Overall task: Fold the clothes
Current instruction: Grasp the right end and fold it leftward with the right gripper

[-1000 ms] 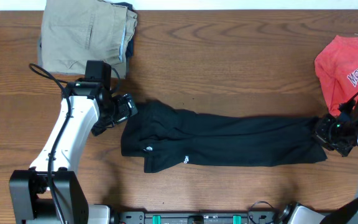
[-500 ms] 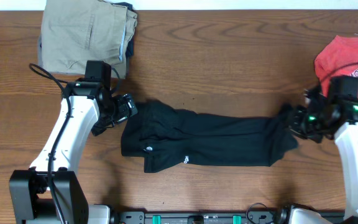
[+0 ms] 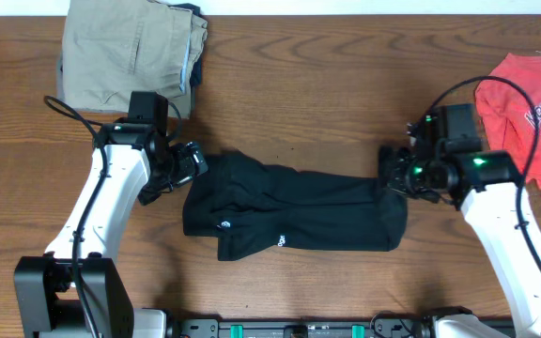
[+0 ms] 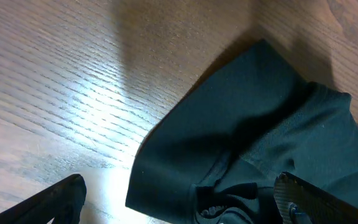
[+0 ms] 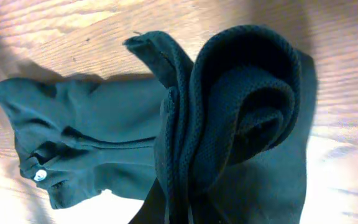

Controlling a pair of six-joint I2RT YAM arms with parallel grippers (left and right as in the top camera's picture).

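Noted folded khaki trousers (image 3: 130,56) at back-left of table (image 3: 346,94); not part of job. Found left gripper (image 3: 190,161) w/ jaws spread wide, holding nothing, just beside left end of black shirt (image 3: 289,211). Confirmed in left wrist view: cloth below and ahead of fingers, ungripped. Located shirt at table centre, laid as a long rumpled band, w/ small white logo marks toward near-left corner. Found right gripper (image 3: 394,175) pinched tight on shirt's right end, w/ cloth bunched and rolled over itself in right wrist view, apparently lifted off wood. Noted red T-shirt (image 3: 533,103) w/ white lettering at far right, well apart from shirt.

Handling, as judged: light, soft, limp knit w/ no stiffness. Expect sag and drape from any pinch, easy creasing, drag on wood, slip if pinched thin. Not fragile. Recommend hold at hem edges or corners, thru all layers, one end per gripper. Avoid mid-panel grabs, to prevent bunching.

Containers: none seen in any view, so no contents to report.
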